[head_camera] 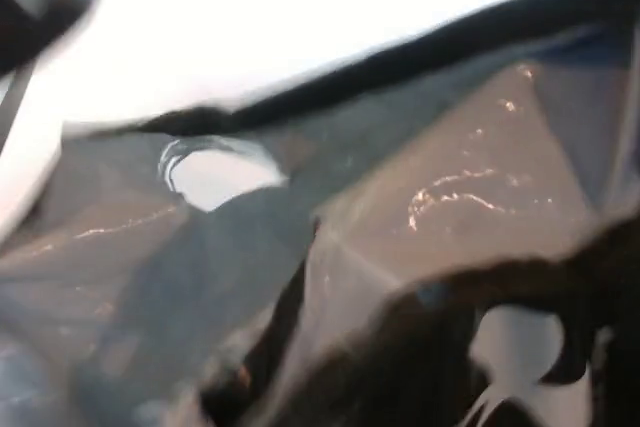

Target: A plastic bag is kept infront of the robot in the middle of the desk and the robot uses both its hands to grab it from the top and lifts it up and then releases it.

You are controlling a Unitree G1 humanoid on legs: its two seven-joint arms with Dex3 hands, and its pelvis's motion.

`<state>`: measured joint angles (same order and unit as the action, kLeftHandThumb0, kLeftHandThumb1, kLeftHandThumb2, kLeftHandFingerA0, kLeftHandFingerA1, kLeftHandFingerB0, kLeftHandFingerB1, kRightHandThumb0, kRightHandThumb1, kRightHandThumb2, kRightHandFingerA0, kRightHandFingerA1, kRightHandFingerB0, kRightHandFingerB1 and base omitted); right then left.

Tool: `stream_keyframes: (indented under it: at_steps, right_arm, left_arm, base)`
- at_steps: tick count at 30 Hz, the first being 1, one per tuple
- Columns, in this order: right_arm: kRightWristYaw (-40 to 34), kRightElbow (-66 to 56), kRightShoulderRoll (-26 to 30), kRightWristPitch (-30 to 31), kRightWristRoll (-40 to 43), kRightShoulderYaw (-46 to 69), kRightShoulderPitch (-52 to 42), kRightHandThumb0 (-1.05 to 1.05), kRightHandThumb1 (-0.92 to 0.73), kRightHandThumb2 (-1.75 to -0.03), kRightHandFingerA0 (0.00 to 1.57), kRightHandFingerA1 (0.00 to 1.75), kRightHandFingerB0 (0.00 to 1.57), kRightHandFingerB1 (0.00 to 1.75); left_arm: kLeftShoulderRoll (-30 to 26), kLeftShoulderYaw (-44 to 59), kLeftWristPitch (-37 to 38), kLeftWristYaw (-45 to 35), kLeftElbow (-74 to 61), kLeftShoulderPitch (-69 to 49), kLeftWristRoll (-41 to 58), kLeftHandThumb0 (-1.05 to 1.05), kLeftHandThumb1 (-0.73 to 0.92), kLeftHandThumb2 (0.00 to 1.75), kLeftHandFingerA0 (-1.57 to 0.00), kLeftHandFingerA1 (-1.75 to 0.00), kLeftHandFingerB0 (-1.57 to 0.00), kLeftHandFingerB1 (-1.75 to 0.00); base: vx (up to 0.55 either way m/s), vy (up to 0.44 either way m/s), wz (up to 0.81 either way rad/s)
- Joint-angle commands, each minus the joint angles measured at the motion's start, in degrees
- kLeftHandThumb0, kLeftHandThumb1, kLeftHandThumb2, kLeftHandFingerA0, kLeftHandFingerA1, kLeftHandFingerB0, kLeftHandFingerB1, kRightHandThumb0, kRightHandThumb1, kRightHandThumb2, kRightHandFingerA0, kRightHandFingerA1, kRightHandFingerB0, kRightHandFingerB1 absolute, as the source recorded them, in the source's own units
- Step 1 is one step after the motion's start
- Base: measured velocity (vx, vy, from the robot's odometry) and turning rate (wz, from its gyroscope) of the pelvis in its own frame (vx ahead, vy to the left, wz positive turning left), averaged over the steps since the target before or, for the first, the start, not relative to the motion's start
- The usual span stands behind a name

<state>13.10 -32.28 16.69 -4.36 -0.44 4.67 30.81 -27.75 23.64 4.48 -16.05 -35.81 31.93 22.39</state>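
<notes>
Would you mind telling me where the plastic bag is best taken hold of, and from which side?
Probably at its top edge, from above. The plastic bag fills the blurred view as limp, creased film, so only an edge offers purchase: the dark band along the top, beside the handle cutout, looks firmest. The hands cannot be made out.

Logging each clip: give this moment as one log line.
view: blurred | plastic bag: fills frame, close to camera | desk: bright strip behind | hands: state unclear

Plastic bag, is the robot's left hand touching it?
Cannot tell. In the head view the blurred plastic bag fills the frame; no hand can be made out.
</notes>
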Motion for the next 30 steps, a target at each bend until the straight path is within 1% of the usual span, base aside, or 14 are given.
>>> stream_keyframes:
  at_steps: [1,2,5,6,7,9,12,16,20,21,24,25,27,30]
  right_arm:
    - [-3.92,30.08,9.37,-18.96,-14.48,-2.75,17.87,-0.22,-0.7,-0.58,0.85,1.75,0.64,1.59]
    - [-4.31,35.39,10.66,-20.47,-15.56,-3.62,20.46,-0.3,-0.51,-0.86,1.16,1.39,0.89,1.2]
    - [-5.52,42.14,12.32,-20.7,-17.77,-5.21,23.88,-0.36,-0.54,-0.87,1.11,1.38,0.83,1.18]
    - [-5.42,46.46,13.17,-19.86,-18.4,-6.21,26.19,-0.28,-0.76,-0.58,0.69,1.7,0.61,1.46]
    - [-5.48,49.23,13.56,-19.4,-18.66,-6.8,27.89,-0.38,-0.58,-0.85,1.05,1.39,0.77,1.2]
    - [-6.62,54.34,14.07,-20.78,-19.58,-7.87,30.82,-0.28,-0.76,-0.59,0.71,1.7,0.6,1.47]
    - [-9.85,63.46,15.75,-22.2,-23.82,-11.33,37.14,-0.29,-0.71,-0.64,0.81,1.56,0.75,1.16]
    - [-17.49,73.65,17.3,-20.3,-30.79,-16.69,45.91,-0.33,-0.78,-0.63,0.72,1.68,0.62,1.44]
    - [-20.21,84.27,16.47,-19.56,-29.89,-18.46,54.69,-0.3,-0.77,-0.64,0.73,1.64,0.68,1.27]
    - [-19.23,86.44,16.21,-17.94,-29.13,-18.6,56.91,-0.34,-0.79,-0.65,0.73,1.29,0.68,0.84]
    - [-19.59,92.29,16.16,-14.87,-29.23,-20.43,62.37,-0.35,-0.78,-0.67,0.76,1.42,0.73,0.94]
    - [-22.0,95.27,16.83,-13.24,-32.58,-23.67,66.17,-0.32,-0.8,-0.64,0.86,1.08,0.76,0.64]
    - [-21.92,97.02,16.94,-12.71,-32.39,-24.35,68.06,-0.33,-0.8,-0.65,0.8,1.23,0.76,0.74]
    - [-21.81,100.4,17.5,-9.7,-30.76,-24.28,72.88,-0.29,-0.82,-0.59,0.62,1.73,0.48,1.61]
  left_arm:
    - [-11.39,-9.36,24.07,3.37,31.06,14.81,-31.43,-0.11,0.63,0.55,-0.88,-1.75,-0.73,-1.75]
    - [-12.07,-11.1,24.32,4.56,35.45,17.33,-32.97,-0.08,0.65,0.56,-0.88,-1.75,-0.7,-1.75]
    - [-13.19,-13.54,25.16,6.28,41.84,20.76,-35.07,-0.06,0.66,0.56,-0.87,-1.75,-0.67,-1.75]
    - [-14.21,-15.06,24.72,7.9,45.57,22.56,-37.0,-0.08,0.65,0.56,-0.85,-1.75,-0.64,-1.73]
    - [-14.76,-16.08,24.24,8.76,48.0,23.84,-37.9,-0.11,0.68,0.57,-0.84,-1.75,-0.62,-1.73]
    - [-15.22,-17.34,24.31,9.76,51.64,25.67,-38.46,-0.11,0.68,0.57,-0.84,-1.75,-0.62,-1.72]
    - [-15.43,-18.62,25.47,11.4,56.09,27.59,-38.72,-0.12,0.67,0.58,-0.88,-1.75,-0.68,-1.7]
    - [-15.98,-18.9,26.96,12.34,57.95,27.53,-38.45,-0.15,0.67,0.57,-0.87,-1.75,-0.65,-1.75]
    - [-16.27,-19.07,28.5,12.59,58.76,26.47,-38.33,-0.16,0.67,0.57,-0.86,-1.75,-0.63,-1.75]
    - [-16.18,-19.24,28.96,12.78,58.89,26.02,-38.53,-0.11,0.65,0.56,-0.86,-1.75,-0.63,-1.73]
    - [-15.77,-19.95,29.81,13.05,59.19,24.9,-38.85,-0.06,0.63,0.56,-0.85,-1.75,-0.61,-1.74]
    - [-16.0,-20.22,27.31,11.75,56.63,23.15,-38.74,-0.01,0.61,0.56,-0.83,-1.75,-0.62,-1.73]
    - [-15.73,-20.44,26.73,12.0,55.91,22.54,-39.06,-0.02,0.63,0.55,-0.83,-1.75,-0.63,-1.72]
    - [-15.49,-21.22,24.94,11.8,52.65,20.07,-40.07,-0.1,0.66,0.57,-0.84,-1.75,-0.65,-1.7]
  base:
    - [0.0,0.0,0.0]
    - [0.0,0.0,0.0]
    - [0.0,0.0,0.0]
    - [0.0,0.0,0.0]
    - [0.0,0.0,0.0]
    - [0.0,0.0,0.0]
    - [0.0,0.0,0.0]
    - [0.0,0.0,0.0]
    - [0.0,0.0,0.0]
    - [0.0,0.0,0.0]
    - [0.0,0.0,0.0]
    - [0.0,0.0,0.0]
    - [0.0,0.0,0.0]
    - [0.0,0.0,0.0]
